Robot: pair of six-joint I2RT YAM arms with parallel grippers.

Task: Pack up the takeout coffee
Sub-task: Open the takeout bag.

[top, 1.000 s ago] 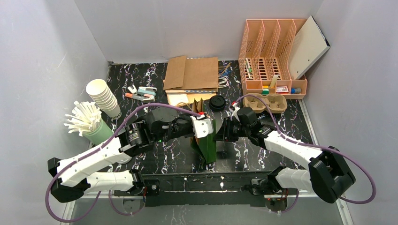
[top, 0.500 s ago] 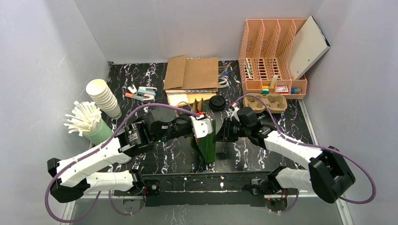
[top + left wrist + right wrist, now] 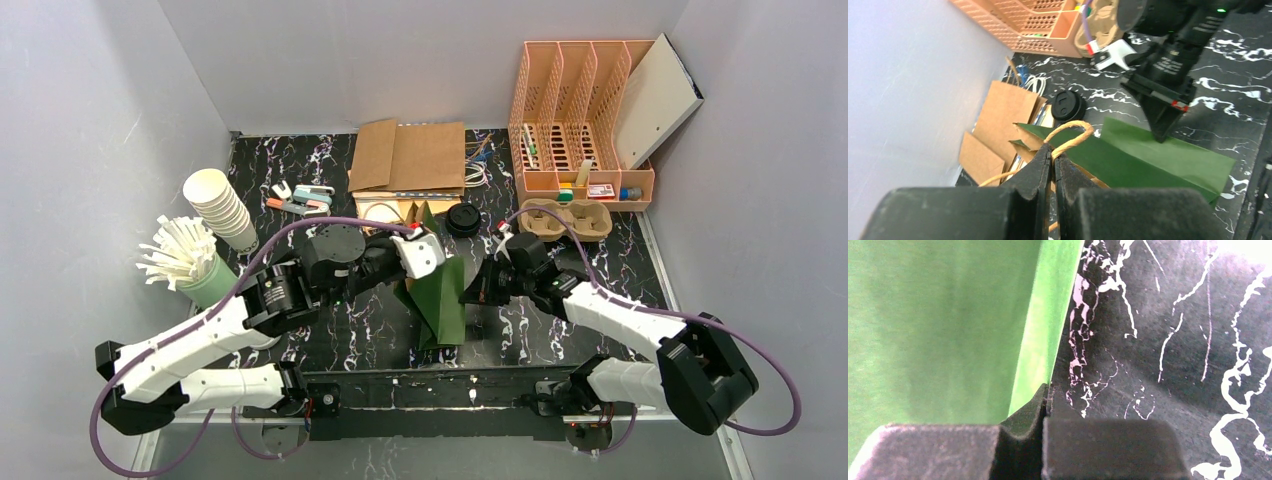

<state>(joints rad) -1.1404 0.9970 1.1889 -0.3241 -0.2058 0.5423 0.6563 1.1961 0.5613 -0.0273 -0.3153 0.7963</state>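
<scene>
Just clamps right jaws shut on bag (image 3: 440, 300) edge, mid-frame; holds handle (image 3: 1082, 124) in closed left jaws; allows opening.

The green bag (image 3: 438, 300) is leaning mid-table, with the left gripper (image 3: 1052, 159) clamping its handle and the right gripper (image 3: 468, 293) pinching its right edge, so both arms are barring the near middle. The black lid (image 3: 463, 220), brown paper bags (image 3: 410, 160) and cup carrier (image 3: 565, 218) are crowding the far side, and the cup stack (image 3: 222, 208) and stirrer pot (image 3: 190, 262) are hemming the left. Bare table (image 3: 632, 262) is lying open to the right of the bag, beyond the right arm.
</scene>
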